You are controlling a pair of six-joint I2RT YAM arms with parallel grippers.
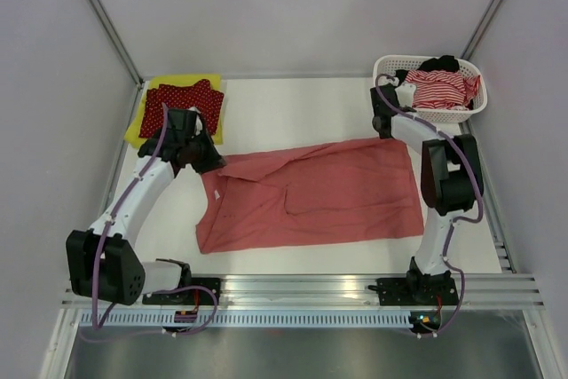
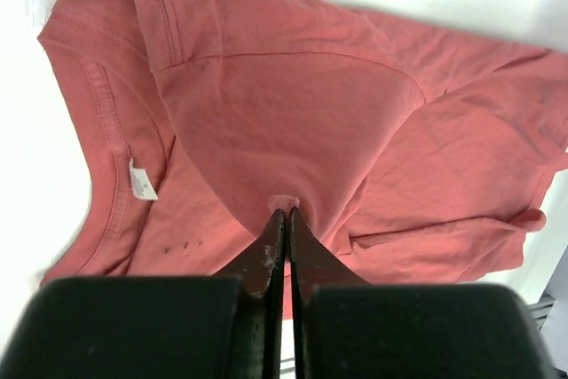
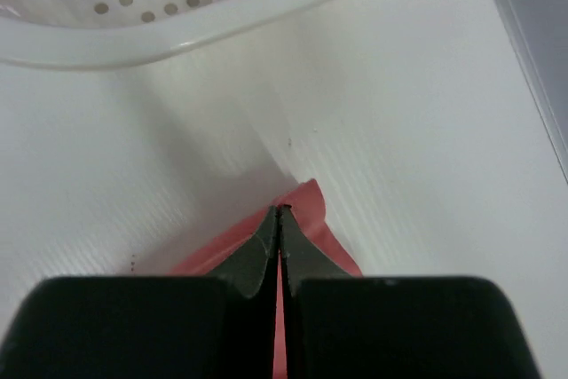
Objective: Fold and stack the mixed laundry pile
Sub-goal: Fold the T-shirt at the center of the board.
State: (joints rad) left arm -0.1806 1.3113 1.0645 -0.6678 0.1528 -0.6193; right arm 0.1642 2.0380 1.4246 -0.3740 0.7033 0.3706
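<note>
A salmon-pink T-shirt lies spread flat across the middle of the white table. My left gripper is shut on a pinch of the shirt's cloth at its far left corner; the left wrist view shows the gripper nipping a small fold, with the collar and white label to the left. My right gripper is shut on the shirt's far right corner, and the right wrist view shows the gripper closed there. A dark red white-dotted cloth rests folded on a yellow-green garment at the far left.
A white perforated basket stands at the far right corner, holding a red-white striped piece and a black piece. Its rim is just beyond my right gripper. Grey walls enclose the table on three sides.
</note>
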